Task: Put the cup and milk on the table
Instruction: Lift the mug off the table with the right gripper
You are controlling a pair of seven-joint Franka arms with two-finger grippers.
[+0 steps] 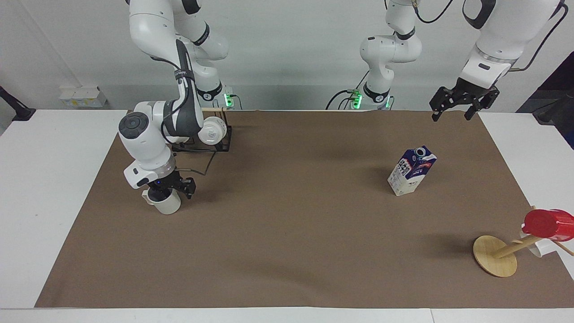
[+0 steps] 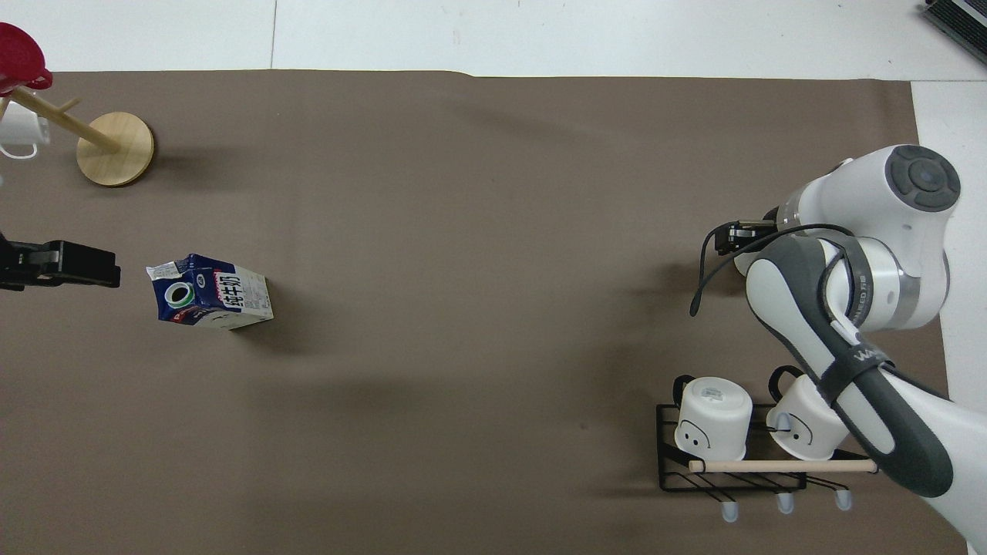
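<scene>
Cup (image 1: 167, 204): off-white mug standing upright on the brown mat, toward the right arm's end of the table, farther from the robots than the rack. Small squarish handle sticks out on the side away from the milk. In the overhead view the arm covers nearly all of it.
Right gripper (image 1: 168, 190): down at the cup's rim, one finger looks dipped inside the mug. Fingers are partway in, can't honestly tell if they've clamped the wall.
Milk (image 1: 411, 171): dark blue and white gable-top carton with a round grey cap, standing on the mat well away from the cup, toward the left arm's end. There's printed lettering on the side panel (image 2: 228, 284), but I can't read it.
Left gripper (image 1: 452, 109): waiting up in the air over the mat's edge, near the milk, fingers spread apart, holding nothing.
Table (image 1: 49, 188): wide, white, with a big brown paper mat (image 1: 287, 242) covering most of the top.
Rack (image 2: 729, 462): black wire rack with a wooden rod, nearer the robots than the cup, two white mugs upside down on it.
Mug tree (image 1: 495, 256): round wooden base with a tilted stick, glossy red cup (image 1: 547, 224) hanging on it, farther from the robots than the milk.
Room: plain pale wall by the arm bases, green lights glowing on both.
</scene>
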